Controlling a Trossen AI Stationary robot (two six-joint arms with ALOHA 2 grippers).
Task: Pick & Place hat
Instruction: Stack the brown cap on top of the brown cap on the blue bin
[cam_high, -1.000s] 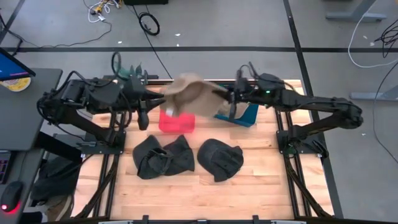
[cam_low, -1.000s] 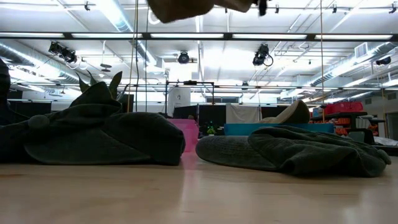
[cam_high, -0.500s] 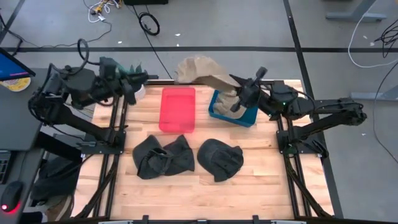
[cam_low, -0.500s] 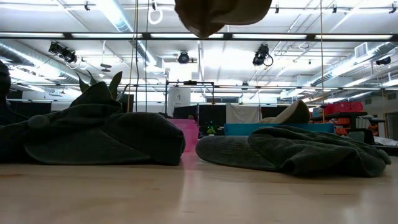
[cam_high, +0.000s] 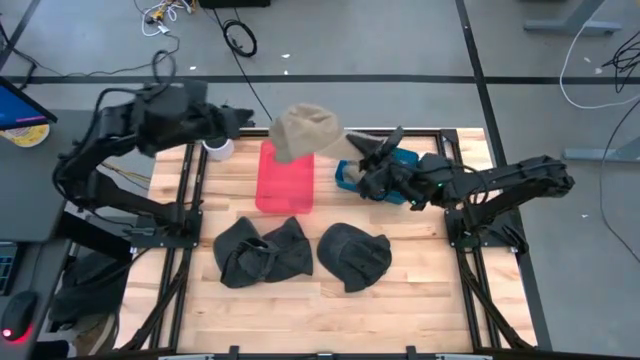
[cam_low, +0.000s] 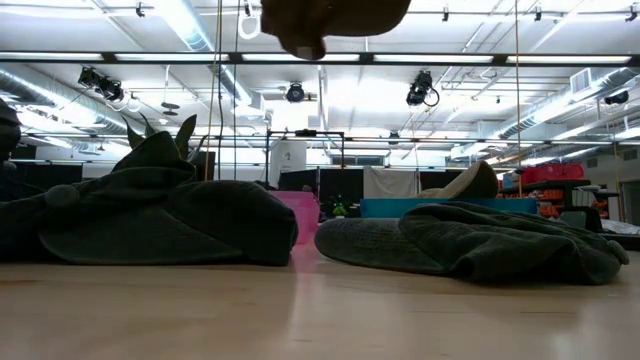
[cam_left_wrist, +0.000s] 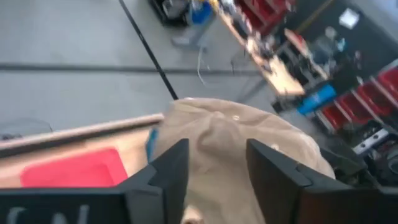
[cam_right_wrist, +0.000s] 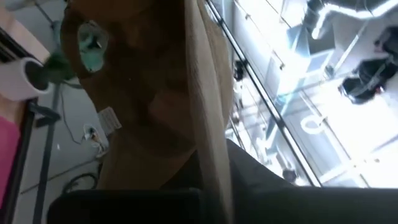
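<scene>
A tan hat (cam_high: 305, 130) hangs in the air in the upper middle of the high view, over the far end of the red tray (cam_high: 285, 182) on the wooden table (cam_high: 300, 310). The left gripper (cam_high: 255, 125) reaches in from the upper left and meets the hat's left edge. In the left wrist view its two dark fingers (cam_left_wrist: 168, 171) stand apart, with the hat's cloth (cam_left_wrist: 230, 143) lying between and beyond them; whether they pinch the cloth cannot be told. The right gripper (cam_high: 362, 150) comes from the right of the high view, sitting just right of the hat and above the blue bin (cam_high: 385, 175). In the right wrist view the hat's cloth (cam_right_wrist: 155, 87) fills most of the frame, with a pale folded edge running down to the dark finger at the bottom, so this claw appears clamped on the hat.

In the low view the hat (cam_low: 335, 20) shows at the top centre, well above the table. Two dark hats lie on the table nearer the bottom of the high view: one at lower left of centre (cam_high: 262, 250), one just right of it (cam_high: 354, 255), close but apart. A white cup (cam_high: 217, 150) stands at the table's upper left corner.
</scene>
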